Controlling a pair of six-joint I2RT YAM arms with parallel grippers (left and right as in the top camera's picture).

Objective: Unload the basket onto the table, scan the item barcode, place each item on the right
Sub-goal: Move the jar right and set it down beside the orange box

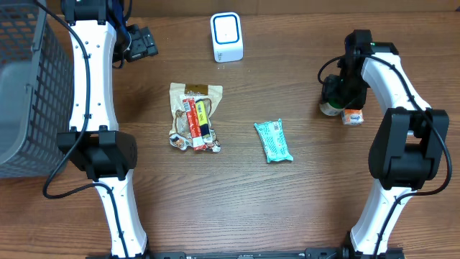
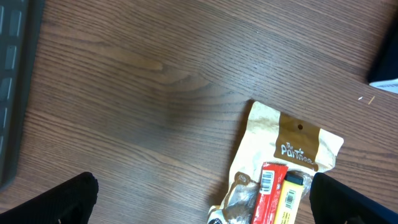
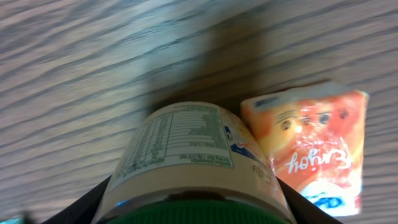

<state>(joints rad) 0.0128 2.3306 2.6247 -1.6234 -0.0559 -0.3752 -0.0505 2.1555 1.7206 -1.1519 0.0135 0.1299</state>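
Green-lidded jar (image 3: 186,149), orange pack (image 3: 311,149) beside; wood-grain table (image 1: 287,208)

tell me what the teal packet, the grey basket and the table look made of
Teal packet: likely thin plastic film, slightly glossy, crimped ends.
Grey basket: probably moulded plastic, matte, open grid walls.
Table: wood or wood-look laminate, visible brown grain.

The scanner (image 1: 227,37) stands at the back middle of the table (image 1: 237,208). Far to its left, at the table's edge, sits the basket (image 1: 21,93). In front of the scanner and slightly left lies the pouch (image 1: 195,93), with two stick packs (image 1: 192,119) lying on it. In front and slightly right lies the wrapped bar (image 1: 273,140). Well to the scanner's right is the jar (image 1: 330,108), with a small packet (image 1: 352,116) touching its right side.
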